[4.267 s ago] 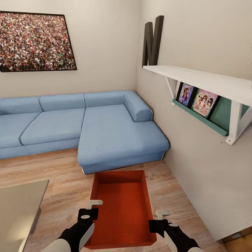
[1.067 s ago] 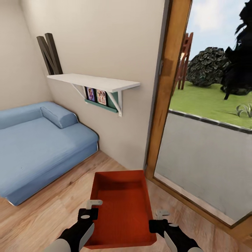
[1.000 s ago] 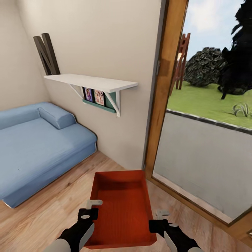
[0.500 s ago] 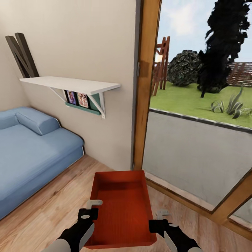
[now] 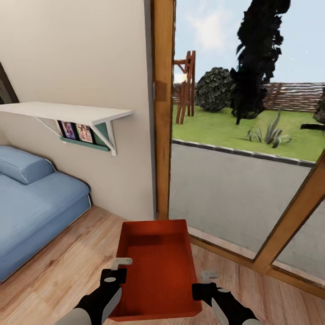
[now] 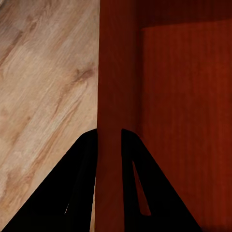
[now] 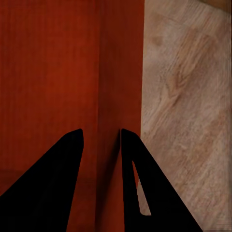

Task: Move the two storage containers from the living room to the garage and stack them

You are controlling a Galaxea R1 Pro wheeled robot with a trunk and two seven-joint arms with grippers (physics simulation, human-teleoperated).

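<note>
The head view looks forward and down from above both arms, taking in the red bin (image 5: 155, 268) at lower centre, the plank floor (image 5: 54, 266) and the glass door (image 5: 239, 171) at right. Each wrist view looks along its dark fingers (image 6: 82, 188) (image 7: 133, 179), very close to one bin wall (image 6: 110, 96) (image 7: 121, 63). All three views share the bin and floor.

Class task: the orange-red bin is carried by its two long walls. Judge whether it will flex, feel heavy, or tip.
The storage container probably stays stiff: held between left pincer and right pincer, its walls look straight. Empty and shallow, it is likely light. With nothing inside to shift, tipping seems unlikely.
</note>
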